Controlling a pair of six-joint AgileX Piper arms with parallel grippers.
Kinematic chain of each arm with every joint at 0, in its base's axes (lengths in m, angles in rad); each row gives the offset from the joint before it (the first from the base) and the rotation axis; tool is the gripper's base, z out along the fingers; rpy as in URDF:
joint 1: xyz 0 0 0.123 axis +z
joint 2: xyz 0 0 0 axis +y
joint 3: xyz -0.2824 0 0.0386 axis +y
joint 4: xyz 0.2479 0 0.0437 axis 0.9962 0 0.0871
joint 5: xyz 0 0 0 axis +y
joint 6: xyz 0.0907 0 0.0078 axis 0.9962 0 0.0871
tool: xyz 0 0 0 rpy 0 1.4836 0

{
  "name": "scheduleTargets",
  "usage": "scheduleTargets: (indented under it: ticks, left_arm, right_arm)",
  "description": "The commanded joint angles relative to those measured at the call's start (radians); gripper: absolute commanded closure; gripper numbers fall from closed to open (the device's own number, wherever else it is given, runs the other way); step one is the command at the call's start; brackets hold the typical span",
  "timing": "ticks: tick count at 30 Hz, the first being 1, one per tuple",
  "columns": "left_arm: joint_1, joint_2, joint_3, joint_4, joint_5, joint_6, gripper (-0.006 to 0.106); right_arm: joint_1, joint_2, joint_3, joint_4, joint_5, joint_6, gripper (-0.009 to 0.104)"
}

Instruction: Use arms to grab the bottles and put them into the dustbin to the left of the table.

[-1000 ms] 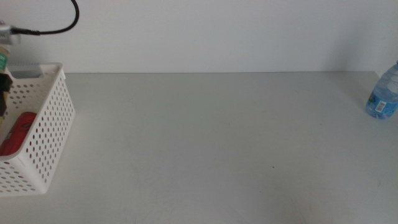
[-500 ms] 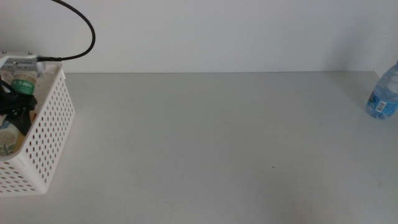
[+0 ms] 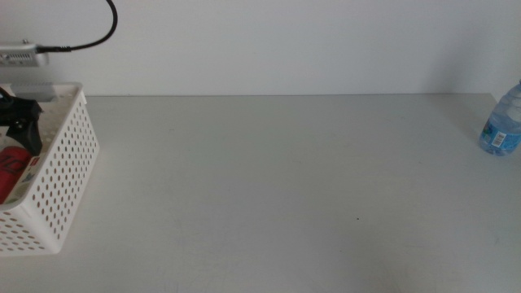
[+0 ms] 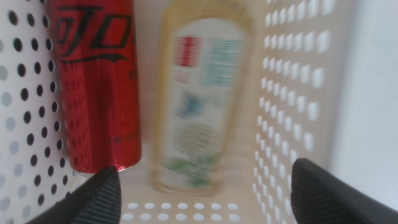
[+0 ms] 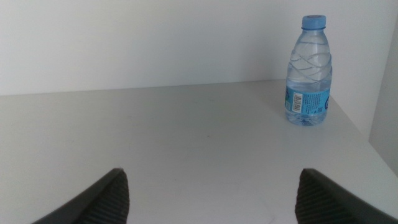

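Note:
Over the white perforated dustbin (image 3: pixel 67 175) at the table's left edge hangs my left gripper (image 3: pixel 19 122), open and holding nothing. In the left wrist view its jaws stand wide apart above the dustbin's floor (image 4: pixel 186 208). There the red soda can (image 4: pixel 96 81) and the yellow-tea bottle (image 4: pixel 202 99) lie side by side between the holed walls (image 4: pixel 298 93). The can (image 3: pixel 10 167) also shows red in the middle view. The blue-capped water bottle (image 3: pixel 502 122) stands upright at the table's far right edge. My right gripper (image 5: pixel 208 199) is open, well short of that bottle (image 5: pixel 309 71), and out of the middle view.
The light-grey table (image 3: pixel 285 187) stretches between the dustbin and the water bottle, with a white wall behind it. A black cable (image 3: pixel 98 37) loops above the dustbin. The water bottle stands close to the table's right edge (image 5: pixel 364 134).
My left gripper went down into the dustbin with the tea bottle, let it go and has risen empty. The bottle now lies beside the can. The water bottle has not moved.

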State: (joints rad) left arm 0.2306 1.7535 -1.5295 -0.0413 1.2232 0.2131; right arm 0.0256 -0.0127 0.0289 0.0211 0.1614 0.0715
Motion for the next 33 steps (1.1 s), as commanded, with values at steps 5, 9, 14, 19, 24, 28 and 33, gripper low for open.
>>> scheduleTargets:
  ticks: [5,9,14,19,24,28,33]
  left_arm:
    - [-0.03,-0.168,-0.036,-0.076,0.021,-0.032,0.007]
    - [-0.12,-0.247,-0.036,-0.077,-0.001,-0.032,0.007]
    - [-0.258,-0.335,-0.032,-0.077,-0.01,-0.032,0.007]
    - [-0.415,-0.507,0.127,-0.074,-0.163,-0.06,0.007]
    - [-0.579,-0.746,0.438,-0.027,-0.473,-0.14,0.007]
    - [-0.679,-0.948,0.652,-0.007,-0.671,-0.213,0.007]
    - [-0.699,-1.105,0.778,-0.004,-0.705,-0.242,0.007]
  right_arm:
    - [-0.005,-0.023,-0.01,-0.011,-0.074,-0.012,0.02]
    - [-0.005,-0.023,-0.01,-0.011,-0.074,-0.012,0.02]
    - [-0.005,-0.023,-0.01,-0.011,-0.074,-0.012,0.02]
    - [-0.005,-0.023,-0.01,-0.011,-0.074,-0.012,0.02]
    - [-0.005,-0.023,-0.01,-0.011,-0.074,-0.012,0.02]
    - [-0.005,-0.023,-0.01,-0.011,-0.074,-0.012,0.02]
    - [-0.005,-0.023,-0.01,-0.011,-0.074,-0.012,0.02]
